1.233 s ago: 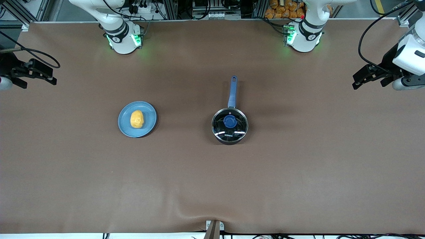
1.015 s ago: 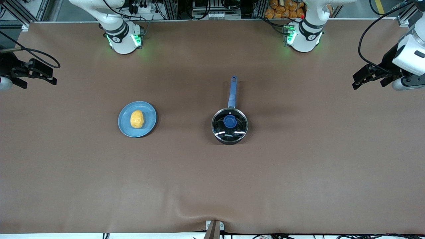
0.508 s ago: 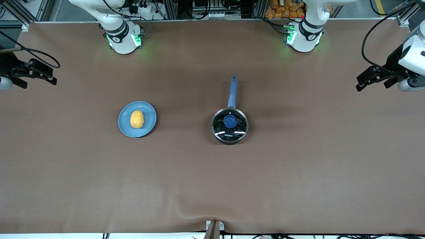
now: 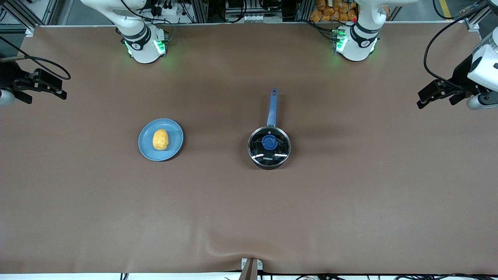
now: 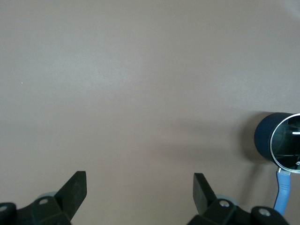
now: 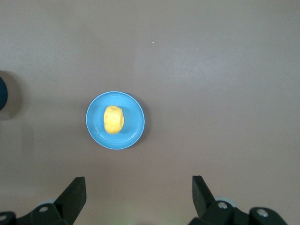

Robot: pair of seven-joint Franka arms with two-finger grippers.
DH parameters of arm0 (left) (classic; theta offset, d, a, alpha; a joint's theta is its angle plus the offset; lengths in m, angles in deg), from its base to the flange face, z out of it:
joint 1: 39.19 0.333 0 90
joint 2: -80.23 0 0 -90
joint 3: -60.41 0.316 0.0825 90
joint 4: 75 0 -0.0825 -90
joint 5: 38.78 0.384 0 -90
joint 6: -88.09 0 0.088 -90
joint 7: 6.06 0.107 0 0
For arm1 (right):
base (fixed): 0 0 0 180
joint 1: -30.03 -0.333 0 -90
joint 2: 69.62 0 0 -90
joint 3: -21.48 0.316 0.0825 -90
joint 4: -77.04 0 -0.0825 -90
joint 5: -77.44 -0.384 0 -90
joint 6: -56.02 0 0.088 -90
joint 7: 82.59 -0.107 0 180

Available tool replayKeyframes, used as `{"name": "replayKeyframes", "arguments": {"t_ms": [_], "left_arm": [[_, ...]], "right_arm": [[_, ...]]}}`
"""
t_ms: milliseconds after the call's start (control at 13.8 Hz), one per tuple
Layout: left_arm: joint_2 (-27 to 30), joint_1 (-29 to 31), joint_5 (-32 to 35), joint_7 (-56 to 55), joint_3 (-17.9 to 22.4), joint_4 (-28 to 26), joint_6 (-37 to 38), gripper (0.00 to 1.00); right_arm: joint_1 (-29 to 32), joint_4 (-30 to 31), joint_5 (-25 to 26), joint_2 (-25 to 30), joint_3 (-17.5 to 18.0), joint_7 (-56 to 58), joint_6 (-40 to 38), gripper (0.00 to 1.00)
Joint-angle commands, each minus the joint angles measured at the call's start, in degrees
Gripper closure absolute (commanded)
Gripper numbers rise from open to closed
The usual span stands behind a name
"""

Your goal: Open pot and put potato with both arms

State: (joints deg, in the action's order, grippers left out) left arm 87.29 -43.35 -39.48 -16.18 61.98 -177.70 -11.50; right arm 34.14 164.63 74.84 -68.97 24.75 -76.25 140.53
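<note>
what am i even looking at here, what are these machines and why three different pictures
These are two white robot arms bolted along one edge of a brown table. The wide picture comes from a high camera facing them; the other two come from cameras on each arm's wrist, looking down past its own black fingertips.

On the table stand a small black saucepan with a long blue handle, its clear glass lid still on, and a light-blue plate carrying a yellow-orange potato.

The left gripper is over its arm's end of the table, and the right gripper over the other end. Both are open and hold nothing.
</note>
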Motion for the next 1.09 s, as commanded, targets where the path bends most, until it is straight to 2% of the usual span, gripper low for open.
{"name": "replayKeyframes", "arguments": {"t_ms": [0, 1015], "left_arm": [[-0.46, 0.29, -1.59, 1.06, 0.11, 0.83, 0.27, 0.00], [-0.46, 0.64, -2.55, 1.24, 0.11, 1.01, 1.15, 0.00]], "right_arm": [[0.46, -1.19, -0.74, -0.47, 0.25, 0.26, -0.83, 0.00], [0.46, -1.19, -0.74, -0.47, 0.34, 0.26, -0.83, 0.00]]}}
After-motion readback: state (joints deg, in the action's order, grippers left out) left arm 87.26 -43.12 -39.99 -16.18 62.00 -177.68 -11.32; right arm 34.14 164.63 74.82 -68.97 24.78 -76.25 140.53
